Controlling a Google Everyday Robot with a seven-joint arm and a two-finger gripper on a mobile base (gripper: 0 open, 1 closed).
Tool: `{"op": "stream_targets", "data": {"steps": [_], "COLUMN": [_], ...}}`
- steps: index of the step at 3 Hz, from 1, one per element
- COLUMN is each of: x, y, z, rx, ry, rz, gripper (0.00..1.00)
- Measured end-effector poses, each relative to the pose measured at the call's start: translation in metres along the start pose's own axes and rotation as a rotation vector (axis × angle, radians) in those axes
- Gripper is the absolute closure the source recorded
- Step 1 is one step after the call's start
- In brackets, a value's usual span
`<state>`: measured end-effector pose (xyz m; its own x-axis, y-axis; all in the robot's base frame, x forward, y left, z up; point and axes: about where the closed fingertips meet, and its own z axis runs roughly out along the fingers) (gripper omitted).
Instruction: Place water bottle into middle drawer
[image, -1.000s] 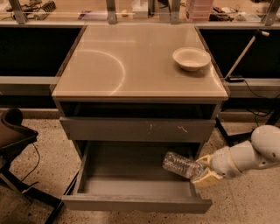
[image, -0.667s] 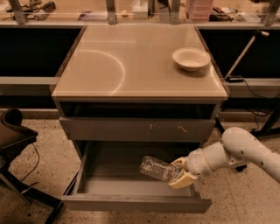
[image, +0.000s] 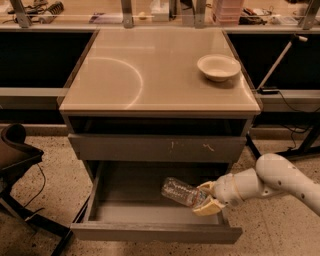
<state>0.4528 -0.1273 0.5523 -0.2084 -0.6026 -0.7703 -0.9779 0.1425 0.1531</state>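
Observation:
The water bottle, clear and ribbed, lies on its side in my gripper, with its base pointing left. The gripper is shut on the bottle's neck end, one finger above it and one below. My white arm reaches in from the right. The bottle hangs over the right half of the open middle drawer, just above its grey floor; I cannot tell whether it touches the floor. The cap is hidden by the fingers.
A cream bowl sits on the beige cabinet top at the right. A closed grey drawer front with pale scratches is above the open drawer. A dark chair stands at the left. Cables lie at the right.
My gripper has carried the bottle leftward from the drawer's right side to further inside over the drawer. The drawer and the bowl have not moved.

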Motion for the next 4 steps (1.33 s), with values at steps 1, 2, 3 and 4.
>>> {"op": "stream_targets", "data": {"steps": [1, 2, 3, 4], "x": [0.019, 0.025, 0.027, 0.036], "y": [-0.003, -0.035, -0.054, -0.061], "z": [0.027, 0.047, 0.046, 0.063], "rx": [0.115, 0.259, 0.332, 0.301], "ry": [-0.087, -0.188, -0.196, -0.192], "rz": [0.028, 0.057, 0.069, 0.021], "gripper": [1.0, 1.0, 1.0, 1.0]}}
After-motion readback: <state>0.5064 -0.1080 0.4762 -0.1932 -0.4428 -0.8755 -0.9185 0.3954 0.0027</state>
